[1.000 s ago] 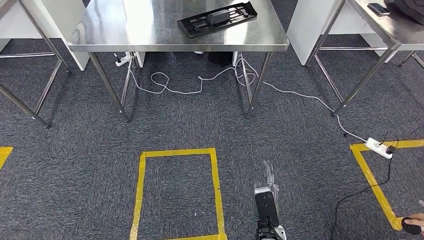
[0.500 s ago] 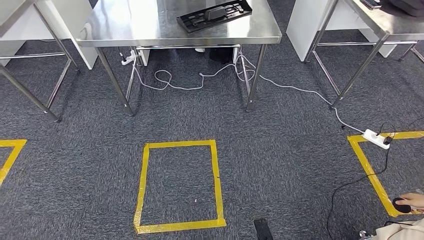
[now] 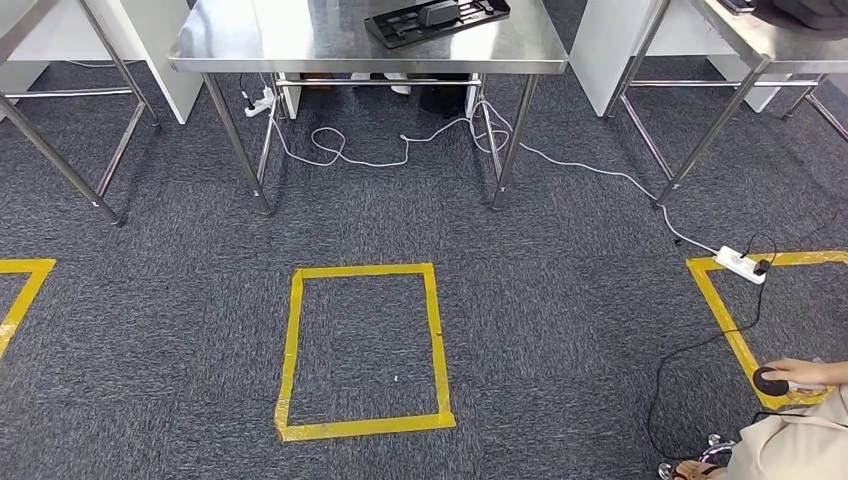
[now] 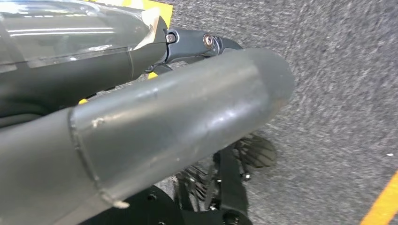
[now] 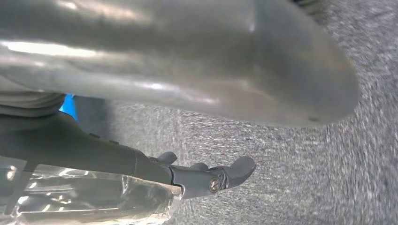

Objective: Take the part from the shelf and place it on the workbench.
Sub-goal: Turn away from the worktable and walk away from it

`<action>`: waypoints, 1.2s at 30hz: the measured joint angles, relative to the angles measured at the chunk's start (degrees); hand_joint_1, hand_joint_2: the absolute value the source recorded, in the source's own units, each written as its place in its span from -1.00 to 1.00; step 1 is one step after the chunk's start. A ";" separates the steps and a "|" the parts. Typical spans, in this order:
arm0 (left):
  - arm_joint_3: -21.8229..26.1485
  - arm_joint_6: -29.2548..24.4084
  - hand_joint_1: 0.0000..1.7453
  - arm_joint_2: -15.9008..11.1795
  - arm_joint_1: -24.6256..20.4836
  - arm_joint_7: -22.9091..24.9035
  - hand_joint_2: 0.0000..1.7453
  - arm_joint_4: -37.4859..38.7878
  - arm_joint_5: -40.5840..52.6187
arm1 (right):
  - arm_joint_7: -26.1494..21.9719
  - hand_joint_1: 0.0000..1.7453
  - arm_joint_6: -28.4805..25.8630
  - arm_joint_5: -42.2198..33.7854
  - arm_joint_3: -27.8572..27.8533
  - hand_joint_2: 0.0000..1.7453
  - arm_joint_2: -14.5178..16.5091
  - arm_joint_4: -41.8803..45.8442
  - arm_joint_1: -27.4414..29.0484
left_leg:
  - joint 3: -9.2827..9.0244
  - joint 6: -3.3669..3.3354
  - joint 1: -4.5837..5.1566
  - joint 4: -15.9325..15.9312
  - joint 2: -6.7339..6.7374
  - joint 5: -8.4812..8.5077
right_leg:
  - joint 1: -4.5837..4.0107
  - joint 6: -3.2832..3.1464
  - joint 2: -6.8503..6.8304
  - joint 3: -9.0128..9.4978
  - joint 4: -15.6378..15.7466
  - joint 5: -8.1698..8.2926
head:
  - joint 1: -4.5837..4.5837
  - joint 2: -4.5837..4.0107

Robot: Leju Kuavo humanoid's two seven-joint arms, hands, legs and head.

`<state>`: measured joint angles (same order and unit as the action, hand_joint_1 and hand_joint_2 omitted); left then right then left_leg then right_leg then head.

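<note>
We see the black part (image 3: 437,20) lying flat on the steel surface (image 3: 300,45) at the far end of the head view, near its right half, with a dark block on top of it. Compared with a second ago the whole picture has slid: the surface now sits higher and is cut off by the frame's upper edge, the yellow tape rectangle (image 3: 364,351) on the carpet sits higher too, and so does a second yellow corner (image 3: 22,290) at the left. That is our camera shifting, not the things. The right arm that showed low in the head view a second ago is gone from it now.

A white cable (image 3: 400,155) loops under the surface and runs to a power strip (image 3: 738,264) at the right. A person's hand (image 3: 800,375) rests on a dark round object (image 3: 770,381) at the lower right, further into view than before.

In the wrist views the left robot hand (image 4: 155,126) and the right robot hand (image 5: 197,65) hang over grey carpet, holding nothing; we cannot tell how far the fingers are curled.
</note>
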<state>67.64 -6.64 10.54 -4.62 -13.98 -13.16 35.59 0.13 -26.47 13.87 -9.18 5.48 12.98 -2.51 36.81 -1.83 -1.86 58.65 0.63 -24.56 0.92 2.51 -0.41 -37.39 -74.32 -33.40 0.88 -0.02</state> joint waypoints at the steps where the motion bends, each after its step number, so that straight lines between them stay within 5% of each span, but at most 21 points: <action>1: -0.11 -0.05 -1.00 0.00 0.00 0.05 -1.00 0.03 0.09 | -1.05 -1.00 -0.28 -0.23 -0.44 -1.00 -0.01 -0.09 -0.03 | 0.67 0.23 -0.02 0.03 0.05 0.65 | 0.07 0.65 0.00 1.79 1.31 1.59 | 0.01 0.00; 2: -0.17 -0.10 -1.00 0.00 0.00 0.10 -1.00 0.06 0.18 | -1.80 -1.00 -0.48 -0.36 -0.78 -1.00 -0.01 -0.13 -0.08 | 1.22 0.53 -0.04 0.08 0.08 1.30 | 0.18 0.97 0.00 4.59 4.49 2.67 | 0.01 0.00; 4: -0.19 -0.14 -1.00 0.00 0.01 0.16 -1.00 0.11 0.33 | -2.44 -1.00 -0.60 -0.45 -1.24 -1.00 0.01 -0.18 -0.24 | 1.87 1.27 0.11 0.23 0.11 2.48 | -0.08 0.48 0.08 10.71 13.41 1.94 | 0.05 0.00; 6: -0.20 -0.20 -1.00 -0.01 0.02 0.19 -1.00 0.13 0.43 | -2.59 -1.00 -0.68 -0.47 -1.62 -1.00 0.02 -0.31 -0.34 | 2.06 2.06 0.22 0.11 0.19 3.49 | -0.65 -0.35 0.21 13.21 18.28 0.25 | 0.04 0.01; 9: -0.20 -0.33 -1.00 -0.08 0.09 0.25 -1.00 0.19 0.49 | -2.71 -1.00 -0.88 -0.54 -2.05 -1.00 0.03 -0.57 -0.22 | 2.36 2.93 -0.26 0.84 0.13 2.62 | -0.20 -2.03 0.08 12.64 18.47 0.83 | -0.06 -0.01; 12: -0.21 -0.62 -1.00 -0.16 0.29 0.57 -1.00 0.29 0.74 | -3.02 -1.00 -1.30 -0.65 -2.28 -1.00 0.18 -0.75 -0.13 | 4.65 3.17 -0.38 9.22 -0.31 -4.68 | -0.31 -3.80 -0.26 11.69 18.48 1.97 | -0.27 -0.01; 14: -0.30 -0.82 -1.00 -0.24 0.45 0.81 -1.00 0.37 1.10 | -3.13 -1.00 -1.87 -0.79 -2.47 -1.00 0.28 -0.96 -0.06 | 5.22 3.27 -0.36 14.52 -0.52 -6.98 | -0.79 -4.12 -0.36 10.97 18.34 2.50 | -0.28 -0.01; 15: -0.40 -0.91 -1.00 -0.31 0.51 0.90 -1.00 0.39 1.34 | -3.07 -1.00 -2.26 -0.94 -2.61 -1.00 0.32 -1.07 -0.01 | 4.14 3.21 -0.36 14.46 -0.53 -6.54 | -0.96 -4.12 -0.36 10.71 18.22 2.65 | -0.28 -0.01; 18: -0.96 -1.02 -1.00 -0.68 0.51 1.19 -1.00 0.42 2.31 | -2.58 -1.00 -3.46 -1.80 -3.31 -1.00 0.70 -1.27 0.00 | -3.37 2.47 -0.18 4.84 -0.56 -3.94 | -1.21 -3.92 -0.34 10.29 17.74 2.78 | -0.25 0.00; 20: -1.57 -1.00 -1.00 -0.96 0.47 1.36 -1.00 0.43 3.19 | -2.07 -1.00 -4.16 -2.60 -3.96 -1.00 1.05 -1.36 -0.11 | -5.86 1.78 0.32 0.76 -0.57 -3.82 | -1.33 -3.50 -0.35 10.07 17.58 2.88 | -0.26 -0.01; 31: -4.22 -0.45 -1.00 -1.56 0.46 1.58 -1.00 0.46 5.23 | -0.85 -1.00 -5.91 -3.95 -6.51 -1.00 1.69 -1.55 -0.03 | -5.41 1.00 1.49 -0.01 -0.46 -3.41 | -1.20 -2.25 -0.32 9.22 17.51 3.33 | -0.22 0.00; 36: -4.36 -0.65 -1.00 -1.58 0.46 1.32 -1.00 0.46 4.96 | -1.49 -1.00 -5.67 -5.18 -7.52 -1.00 1.90 -1.55 -0.11 | -5.09 -0.02 1.56 0.02 -0.45 -3.16 | -0.70 -1.51 -0.30 9.00 17.73 3.73 | -0.22 0.00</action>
<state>63.28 -7.29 8.95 -4.16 -12.66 -12.69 40.55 -1.36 -32.14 8.69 -16.70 7.38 11.43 -2.62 31.72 -1.86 -0.30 58.67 0.18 -27.73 0.23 1.00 -0.71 -28.39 -56.59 -29.67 0.66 -0.02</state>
